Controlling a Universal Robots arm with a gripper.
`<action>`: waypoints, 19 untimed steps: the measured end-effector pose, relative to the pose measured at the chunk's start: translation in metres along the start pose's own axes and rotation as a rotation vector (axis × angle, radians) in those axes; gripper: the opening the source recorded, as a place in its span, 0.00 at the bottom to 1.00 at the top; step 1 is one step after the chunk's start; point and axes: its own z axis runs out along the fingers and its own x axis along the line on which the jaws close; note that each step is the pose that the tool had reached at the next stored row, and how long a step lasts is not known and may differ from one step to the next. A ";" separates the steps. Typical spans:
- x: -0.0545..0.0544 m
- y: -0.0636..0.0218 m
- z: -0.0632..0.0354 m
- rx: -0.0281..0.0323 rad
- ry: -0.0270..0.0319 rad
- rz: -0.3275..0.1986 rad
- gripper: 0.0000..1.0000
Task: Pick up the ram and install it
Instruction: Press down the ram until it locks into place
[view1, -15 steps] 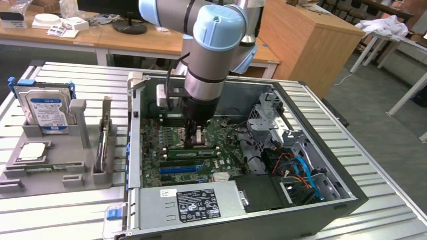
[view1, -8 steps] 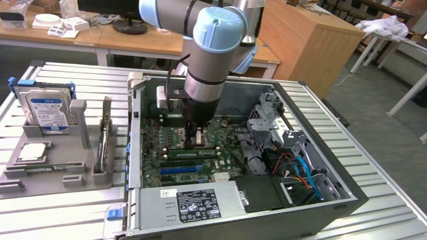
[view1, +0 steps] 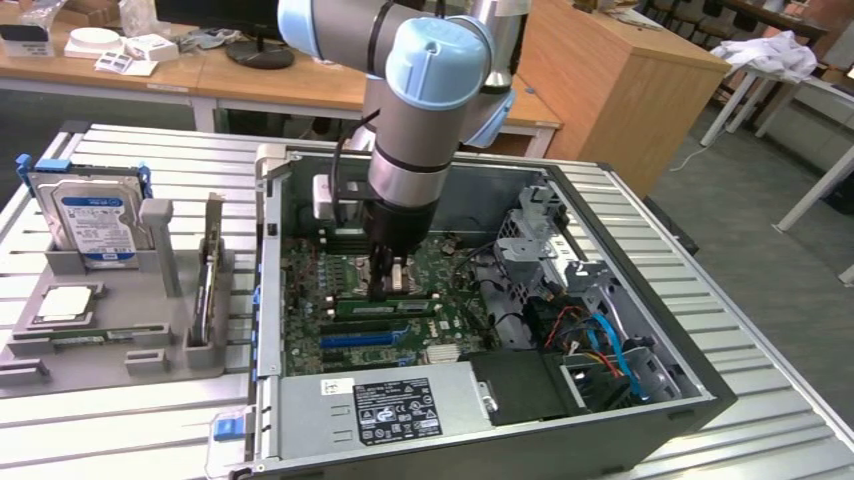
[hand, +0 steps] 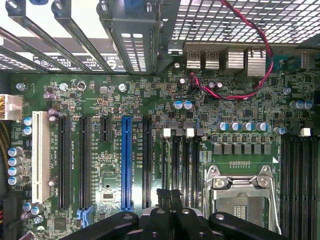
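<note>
Wooden desks and a pale floor lie behind a ribbed metal tabletop (view1: 761, 400) that carries an open computer case (view1: 667, 390) and, toward its edge on the exterior view's left, a grey parts tray (view1: 120, 350).

The hand (view1: 388, 287) is inside the case, low over the motherboard (hand: 100, 100). Its fingers (hand: 170, 197) are pressed shut, tip to tip, above the black memory slots (hand: 182, 160) just beside the bare processor socket (hand: 240, 200). A thin green strip under the fingertips reads as the ram (view1: 350, 300), lying along those slots. It is not pinched, but I cannot tell whether it is only touched or already seated.

The ram looks light and stiff but fragile: a bare board with chips and edge contacts. It is best taken by its long bare edges or short ends, never by the chips or contacts. Pressing it home probably calls for an even, straight push, since a twist could crack it.

The hard drive (view1: 91, 215) in the tray wears a blue label. The power supply (view1: 387, 410) at the case's near corner carries a black sticker with white marks. The motherboard has white lettering by its slots. Little of it is legible.
</note>
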 end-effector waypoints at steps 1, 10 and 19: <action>0.001 0.0000 0.0000 0.0000 0.0000 0.000 0.11; 0.001 0.0000 0.0009 0.0000 0.0000 0.000 0.11; 0.001 0.0000 0.0028 0.0000 0.0001 0.000 0.11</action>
